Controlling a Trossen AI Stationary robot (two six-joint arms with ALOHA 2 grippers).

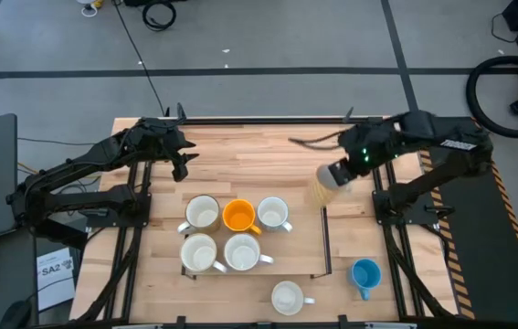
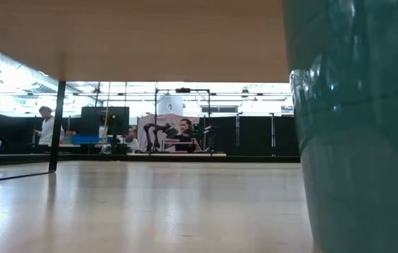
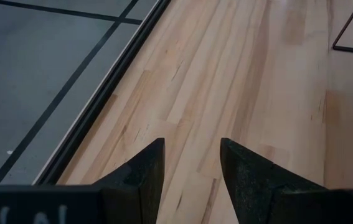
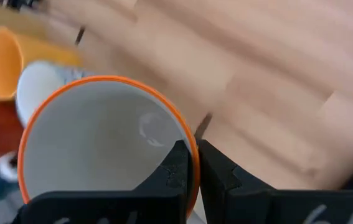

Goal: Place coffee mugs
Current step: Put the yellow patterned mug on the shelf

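My right gripper hangs above the table's right-hand middle, shut on a coffee mug with an orange rim and a white inside. Five mugs stand on their bases inside a black outline: white ones and an orange one. Near the front edge stand a blue mug and another mug, white inside and green outside, which fills the low view's right. My left gripper is open over the far left of the table, holding nothing. My right gripper pinches the mug's rim, with one finger inside the mug and the other outside its wall. The fingers come from above, slanting down. The mug hangs below them, lifted clear of the table, its mouth facing up.
Bare wood lies along the table's far side and under my left gripper. The dark frames of both arms run along the left and right edges. A black rail marks the table's far edge. People and equipment show far behind in the low view.
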